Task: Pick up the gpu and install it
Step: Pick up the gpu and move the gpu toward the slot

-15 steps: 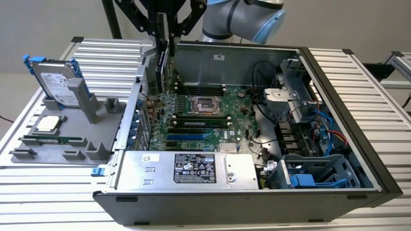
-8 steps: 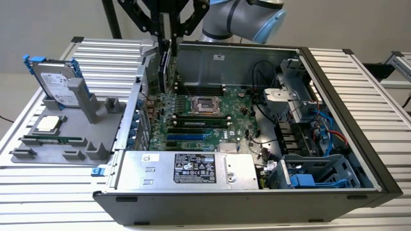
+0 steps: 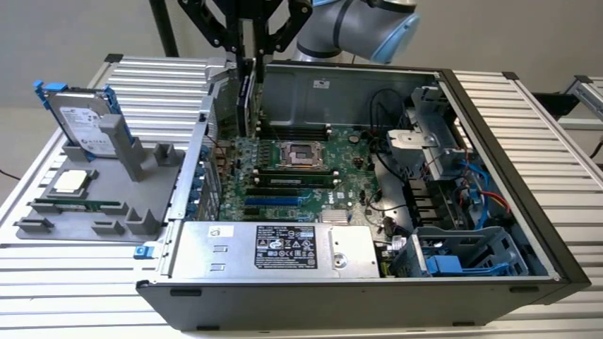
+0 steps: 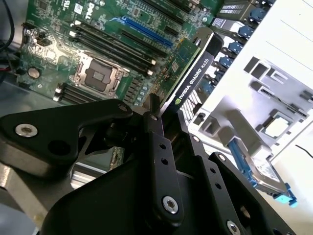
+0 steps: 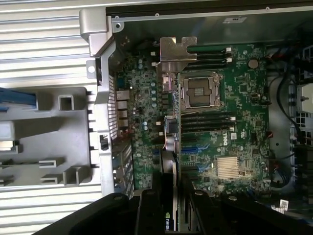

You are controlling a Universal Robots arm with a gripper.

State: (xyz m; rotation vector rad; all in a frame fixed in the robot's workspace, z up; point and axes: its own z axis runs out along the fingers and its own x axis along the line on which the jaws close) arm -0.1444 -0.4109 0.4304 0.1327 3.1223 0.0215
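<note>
At the exterior view's left, a grey moulded holder tray (image 3: 56,229) lies on the ribbed aluminium table (image 3: 546,113). On it a silver hard drive with blue rails (image 3: 85,127) stands upright, with a square silver processor chip (image 3: 72,181) and a long thin green memory stick (image 3: 75,205) lying in front of it.

In the middle of the frame is the open black computer case (image 3: 377,296), its green motherboard (image 3: 282,176) exposed. At the upper centre, the black gripper (image 3: 247,28) pinches the gpu (image 3: 248,99), a small green card with a black cooler. The card hangs on edge just above the motherboard, near the case's wall on the tray side. In the second wrist view the gripper (image 4: 164,110) is clamped on the gpu (image 4: 195,73). In the first wrist view the gpu's silver end bracket (image 5: 173,54) shows.

Toward the exterior view's right, a blue plastic drive caddy (image 3: 443,265) sits in the case's lower corner.
</note>
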